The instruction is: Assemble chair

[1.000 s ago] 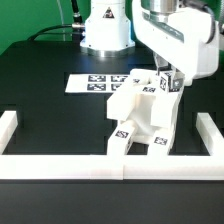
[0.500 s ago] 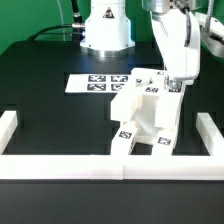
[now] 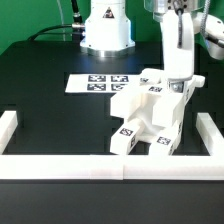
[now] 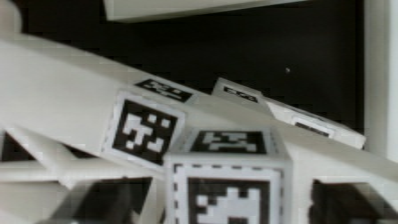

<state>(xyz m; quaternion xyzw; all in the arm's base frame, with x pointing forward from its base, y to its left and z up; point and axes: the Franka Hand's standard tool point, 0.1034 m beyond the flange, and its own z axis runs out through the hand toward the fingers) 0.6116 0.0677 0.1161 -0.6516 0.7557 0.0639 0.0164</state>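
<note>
White plastic chair, mostly joined; gripper at its far corner, the exterior view's right, jaws partly open. Seating step, seemingly; next, open and regrip.

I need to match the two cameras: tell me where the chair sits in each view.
Exterior view: the chair stands toward the exterior view's right of centre, near the marker board.
Wrist view: the chair fills most of the picture, seen close up.
Shared landmark: the black table behind the chair.
</note>
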